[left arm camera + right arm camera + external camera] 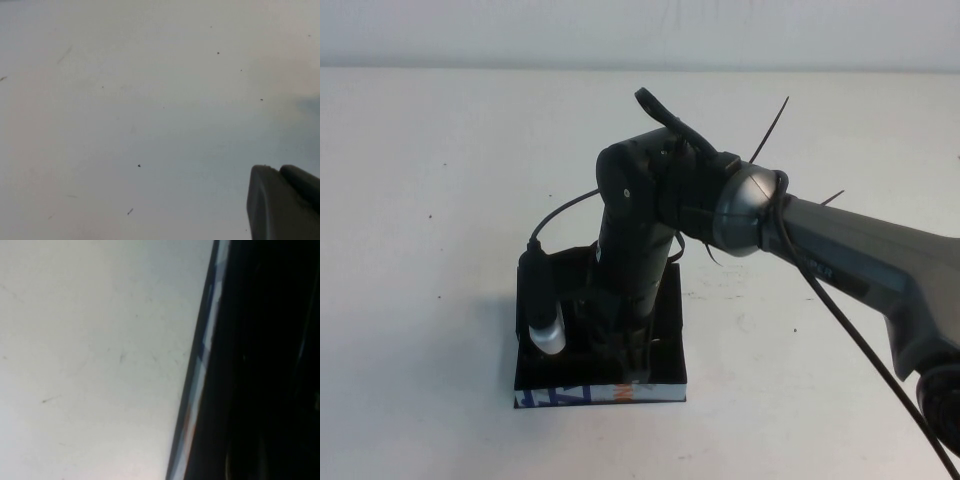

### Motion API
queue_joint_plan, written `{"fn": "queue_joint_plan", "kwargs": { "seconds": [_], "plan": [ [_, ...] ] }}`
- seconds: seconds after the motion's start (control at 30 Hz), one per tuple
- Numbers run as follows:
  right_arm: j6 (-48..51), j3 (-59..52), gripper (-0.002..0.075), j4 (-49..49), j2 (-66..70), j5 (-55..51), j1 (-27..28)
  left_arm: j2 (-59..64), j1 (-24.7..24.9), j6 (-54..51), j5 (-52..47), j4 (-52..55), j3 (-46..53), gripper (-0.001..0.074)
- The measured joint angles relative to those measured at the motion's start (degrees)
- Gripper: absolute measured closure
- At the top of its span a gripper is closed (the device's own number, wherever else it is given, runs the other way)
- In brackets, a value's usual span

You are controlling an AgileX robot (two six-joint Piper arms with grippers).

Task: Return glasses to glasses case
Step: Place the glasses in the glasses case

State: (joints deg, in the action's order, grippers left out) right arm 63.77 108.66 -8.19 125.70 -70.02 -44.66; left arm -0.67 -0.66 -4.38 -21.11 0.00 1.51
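The glasses case point(665, 375) is a black box with a white front edge printed in blue and orange, lying open at the table's near middle. My right gripper point(620, 362) points straight down into it, and my own wrist hides the fingers. The right wrist view shows the case's white printed edge point(202, 365) beside a dark interior. The glasses are not clearly visible in any view. My left gripper point(277, 169) shows only in the left wrist view, over bare table, with its two dark fingertips point(265, 200) together and nothing between them.
The white table point(440, 180) surrounds the case on all sides. My right arm point(860, 260) reaches in from the right, with black cables point(840, 320) hanging along it. The wrist camera point(542, 310) hangs over the case's left part.
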Motion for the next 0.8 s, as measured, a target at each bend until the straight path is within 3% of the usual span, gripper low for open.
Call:
{"fn": "queue_joint_plan", "kwargs": {
  "seconds": [0.13, 0.3, 0.4, 0.8],
  "plan": [
    [-0.33, 0.00, 0.0671, 0.00, 0.00, 0.00, 0.00, 0.00, 0.00, 0.00, 0.00, 0.00, 0.00, 0.0736],
    [-2.21, 0.00, 0.0515, 0.00, 0.00, 0.00, 0.00, 0.00, 0.00, 0.00, 0.00, 0.00, 0.00, 0.0736],
    [-2.57, 0.00, 0.0461, 0.22, 0.00, 0.00, 0.00, 0.00, 0.00, 0.00, 0.00, 0.00, 0.00, 0.0736],
    [-4.08, 0.00, 0.0440, 1.98, -3.81, 0.00, 0.00, 0.00, 0.00, 0.00, 0.00, 0.00, 0.00, 0.0736]
  ]
}}
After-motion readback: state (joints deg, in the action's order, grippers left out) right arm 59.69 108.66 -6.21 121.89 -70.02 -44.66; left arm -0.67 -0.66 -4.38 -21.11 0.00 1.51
